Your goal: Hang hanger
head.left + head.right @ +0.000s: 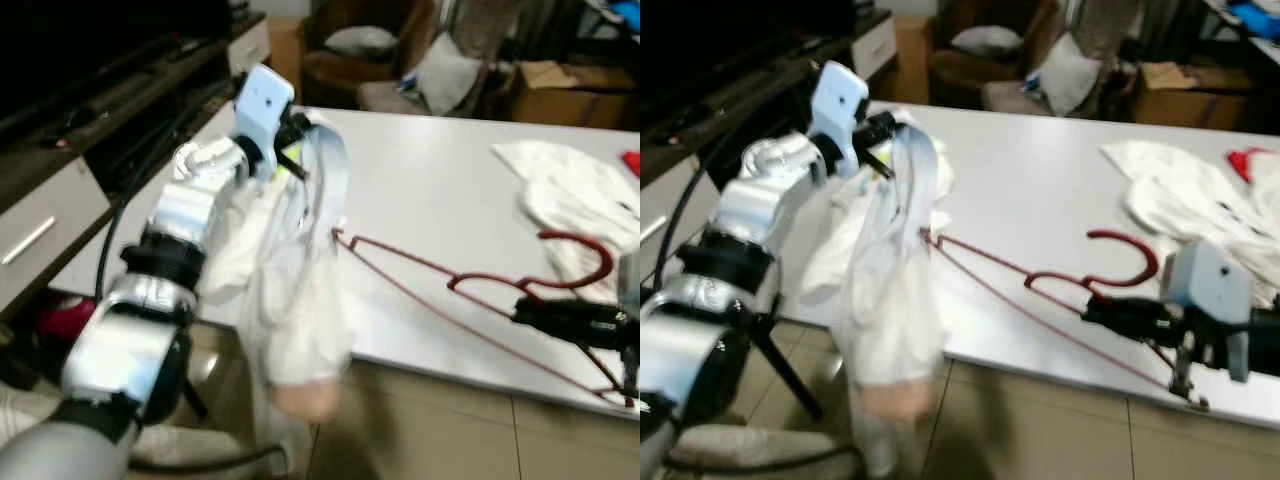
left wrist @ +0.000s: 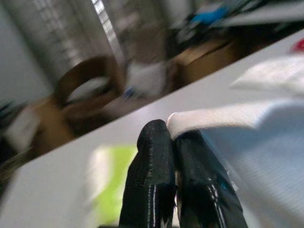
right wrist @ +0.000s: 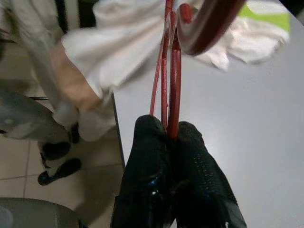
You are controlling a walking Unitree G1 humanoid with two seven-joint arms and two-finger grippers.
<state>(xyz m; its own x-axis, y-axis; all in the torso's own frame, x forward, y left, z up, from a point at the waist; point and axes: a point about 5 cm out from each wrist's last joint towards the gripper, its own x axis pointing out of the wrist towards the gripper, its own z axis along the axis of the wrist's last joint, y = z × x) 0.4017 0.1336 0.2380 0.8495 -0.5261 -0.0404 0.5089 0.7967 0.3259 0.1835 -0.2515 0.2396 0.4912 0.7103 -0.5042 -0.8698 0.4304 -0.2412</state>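
Left gripper (image 2: pixel 172 137): closed on white garment (image 1: pixel 290 300), hanging off table (image 1: pixel 420 190) edge.
Right gripper (image 3: pixel 172 135): clamped on red hanger (image 1: pixel 450 285) neck.
Risk: hanger end may snag or miss the fabric opening.

The two eye views looked down from the head at the same white table (image 1: pixel 450 190). Each wrist view looked very close along its own black fingers (image 2: pixel 161 185).

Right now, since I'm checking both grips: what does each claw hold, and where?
Left claw pinches the white garment at its edge; right claw clamps the red hanger by the wires below its hook.
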